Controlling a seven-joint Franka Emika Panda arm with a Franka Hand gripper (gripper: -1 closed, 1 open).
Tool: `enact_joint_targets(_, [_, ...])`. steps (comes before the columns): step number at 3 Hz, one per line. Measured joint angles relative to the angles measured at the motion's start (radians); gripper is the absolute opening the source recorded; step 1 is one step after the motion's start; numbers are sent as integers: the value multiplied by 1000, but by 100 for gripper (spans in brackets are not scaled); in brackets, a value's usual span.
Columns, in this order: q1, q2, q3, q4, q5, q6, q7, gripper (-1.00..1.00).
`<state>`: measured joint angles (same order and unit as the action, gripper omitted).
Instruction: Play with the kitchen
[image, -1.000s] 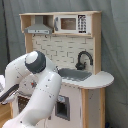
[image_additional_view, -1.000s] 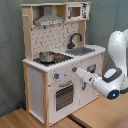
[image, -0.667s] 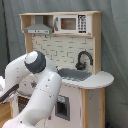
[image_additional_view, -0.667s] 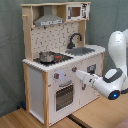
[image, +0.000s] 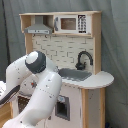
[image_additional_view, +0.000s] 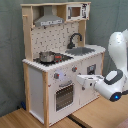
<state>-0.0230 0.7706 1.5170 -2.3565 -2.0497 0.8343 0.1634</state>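
Arm: white Franka arm (image_additional_view: 114, 75) fills the foreground in both exterior views.
Claw: gripper (image_additional_view: 80, 80) points at the front panel beside the oven door (image_additional_view: 64, 96); finger state cannot be told.
Kitchen: toy play kitchen (image_additional_view: 47, 75) stands on a wooden floor (image_additional_view: 20, 120).
Counter: steel pot (image_additional_view: 46, 56) on hob, black faucet (image_additional_view: 74, 39) over grey sink (image_additional_view: 84, 50).
Top: range hood (image_additional_view: 48, 21), microwave (image_additional_view: 75, 11).
Back: grey curtain (image_additional_view: 10, 50).
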Motion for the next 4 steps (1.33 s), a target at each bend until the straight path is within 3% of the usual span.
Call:
enact_joint_targets(1, [-24, 0, 1, -34, -4, 3, -93, 100])
enact_joint_targets(3, [-102, 0, 5, -54, -119, 56, -231, 100])
enact_joint_targets(4, [-173, 0, 13, -112, -176, 69, -259, 100])
